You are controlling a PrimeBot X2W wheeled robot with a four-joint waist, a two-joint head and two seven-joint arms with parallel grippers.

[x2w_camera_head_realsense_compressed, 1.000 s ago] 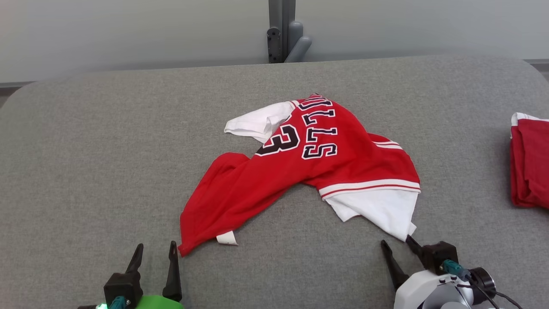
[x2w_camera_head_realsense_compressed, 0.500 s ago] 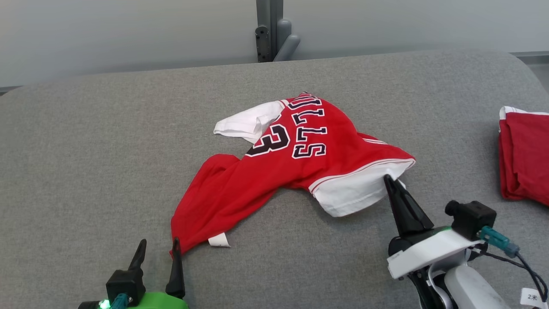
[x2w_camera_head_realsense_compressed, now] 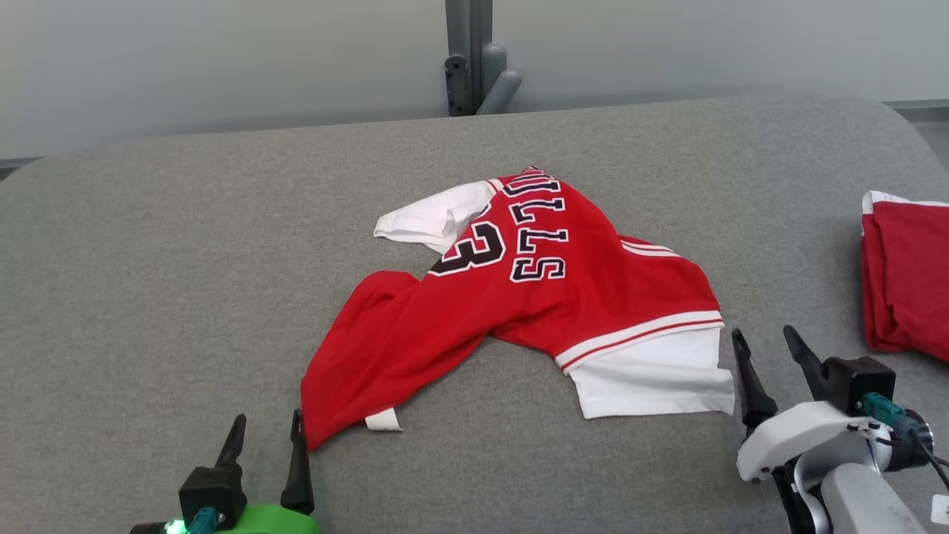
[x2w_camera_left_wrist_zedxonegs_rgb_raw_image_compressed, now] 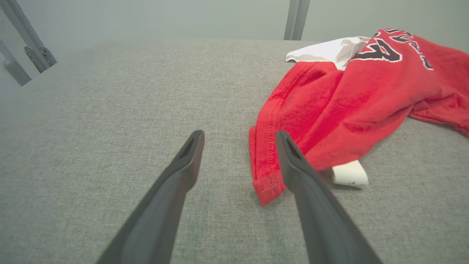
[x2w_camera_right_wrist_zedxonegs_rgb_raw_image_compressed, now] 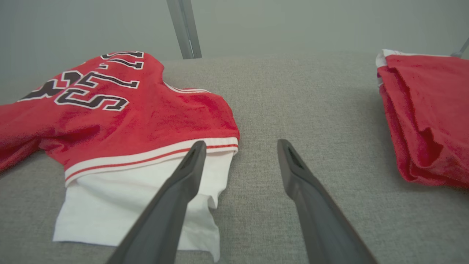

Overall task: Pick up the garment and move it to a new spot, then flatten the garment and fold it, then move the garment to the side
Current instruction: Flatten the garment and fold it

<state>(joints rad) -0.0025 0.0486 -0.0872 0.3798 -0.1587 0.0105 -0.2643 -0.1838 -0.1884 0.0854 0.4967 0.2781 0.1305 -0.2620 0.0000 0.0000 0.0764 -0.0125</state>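
Note:
The garment (x2w_camera_head_realsense_compressed: 519,297) is a red jersey with black lettering and white sleeves, lying rumpled on the grey table (x2w_camera_head_realsense_compressed: 148,259). Its white sleeve (x2w_camera_head_realsense_compressed: 652,378) spreads flat at the lower right, and its red hem corner (x2w_camera_left_wrist_zedxonegs_rgb_raw_image_compressed: 265,185) with a white tag (x2w_camera_left_wrist_zedxonegs_rgb_raw_image_compressed: 350,174) points to the lower left. My right gripper (x2w_camera_head_realsense_compressed: 764,341) stands open just right of the white sleeve (x2w_camera_right_wrist_zedxonegs_rgb_raw_image_compressed: 146,198), holding nothing; its left finger overlaps the sleeve in the right wrist view. My left gripper (x2w_camera_head_realsense_compressed: 265,426) is open beside the hem corner, its right fingertip (x2w_camera_left_wrist_zedxonegs_rgb_raw_image_compressed: 284,141) at the cloth's edge.
A second red garment (x2w_camera_head_realsense_compressed: 908,274), folded, lies at the table's right edge, also in the right wrist view (x2w_camera_right_wrist_zedxonegs_rgb_raw_image_compressed: 425,117). A grey metal post (x2w_camera_head_realsense_compressed: 471,55) rises behind the table's far edge. Bare grey cloth surface stretches to the left of the jersey.
My right gripper was shut on the white sleeve and lifting it half a second ago; now it is open and drawn back to the right, and the sleeve lies flat.

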